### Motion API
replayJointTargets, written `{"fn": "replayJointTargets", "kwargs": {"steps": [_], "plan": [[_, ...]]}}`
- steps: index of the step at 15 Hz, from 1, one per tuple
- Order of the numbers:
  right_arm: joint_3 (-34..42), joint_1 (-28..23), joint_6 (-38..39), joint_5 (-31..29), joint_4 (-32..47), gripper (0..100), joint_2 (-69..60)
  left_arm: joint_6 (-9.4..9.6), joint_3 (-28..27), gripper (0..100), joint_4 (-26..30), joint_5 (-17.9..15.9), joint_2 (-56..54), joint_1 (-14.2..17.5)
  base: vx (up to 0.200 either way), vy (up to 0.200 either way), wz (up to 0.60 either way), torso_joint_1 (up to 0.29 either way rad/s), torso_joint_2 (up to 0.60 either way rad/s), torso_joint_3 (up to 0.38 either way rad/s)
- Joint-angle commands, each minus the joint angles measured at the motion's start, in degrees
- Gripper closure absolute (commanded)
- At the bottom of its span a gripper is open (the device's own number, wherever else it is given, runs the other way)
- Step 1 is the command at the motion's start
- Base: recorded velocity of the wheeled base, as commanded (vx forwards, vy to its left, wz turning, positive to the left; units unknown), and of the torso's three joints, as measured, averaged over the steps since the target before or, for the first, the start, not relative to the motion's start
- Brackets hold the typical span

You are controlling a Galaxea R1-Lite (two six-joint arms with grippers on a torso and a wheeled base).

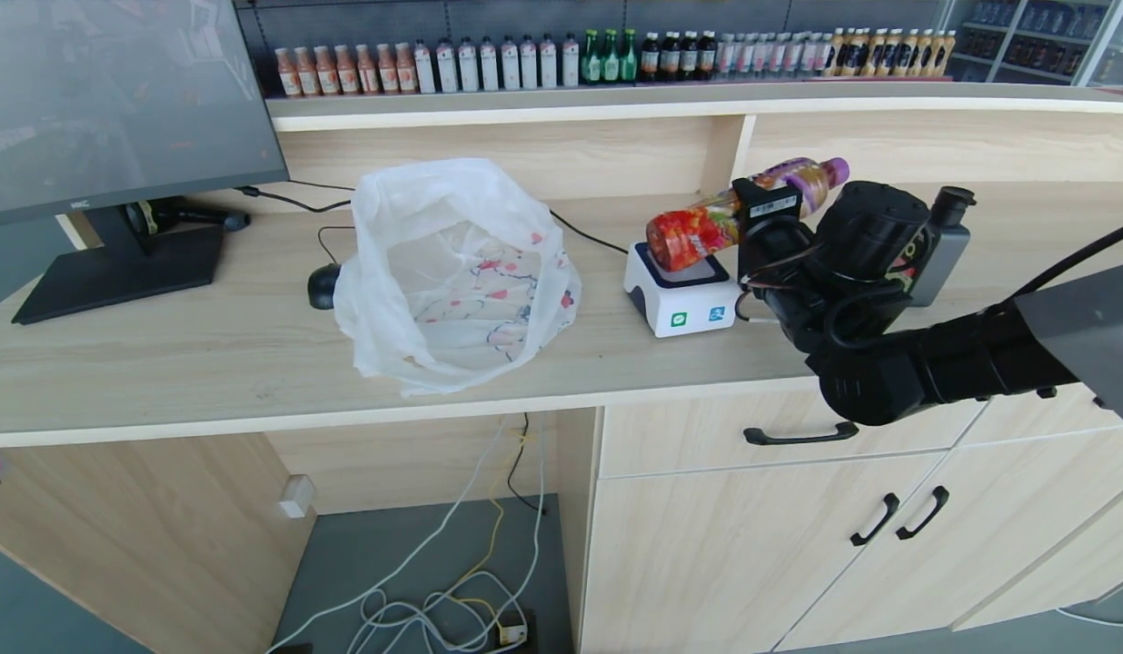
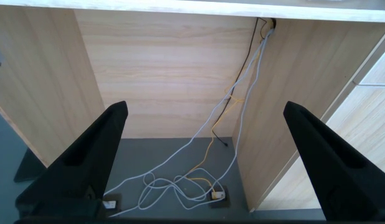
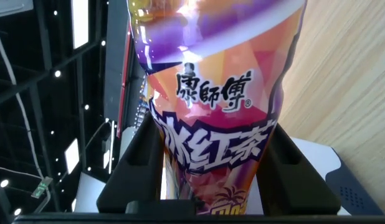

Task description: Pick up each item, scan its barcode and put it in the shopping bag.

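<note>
Holding bottle (image 1: 700, 232) sideways over scanner (image 1: 682, 307)

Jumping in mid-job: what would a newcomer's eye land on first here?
The bright bottle, gripped in the right pincer, lies tilted over the white scanner on the counter. To the robot's left of the scanner, the white shopping bag stands open.

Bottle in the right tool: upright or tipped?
Tipped, close to horizontal. The purple-capped plastic drink bottle with the orange-red label lies sideways in the right tool, base over the white box scanner.
</note>
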Motion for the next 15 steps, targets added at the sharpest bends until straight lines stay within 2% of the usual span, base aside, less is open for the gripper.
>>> {"fn": "replayJointTargets", "kwargs": {"steps": [1,15], "plan": [[-0.5,0.0,-0.1,0.0,0.0,100,0.2,0.02,0.0,0,0.0,0.0,0.0,0.0,0.000,0.000,0.00,0.000,0.00,0.000],[-0.2,0.0,-0.2,0.0,-0.1,100,0.1,0.02,0.0,0,0.0,0.0,0.0,0.0,0.000,0.000,0.00,0.000,0.00,0.000]]}}
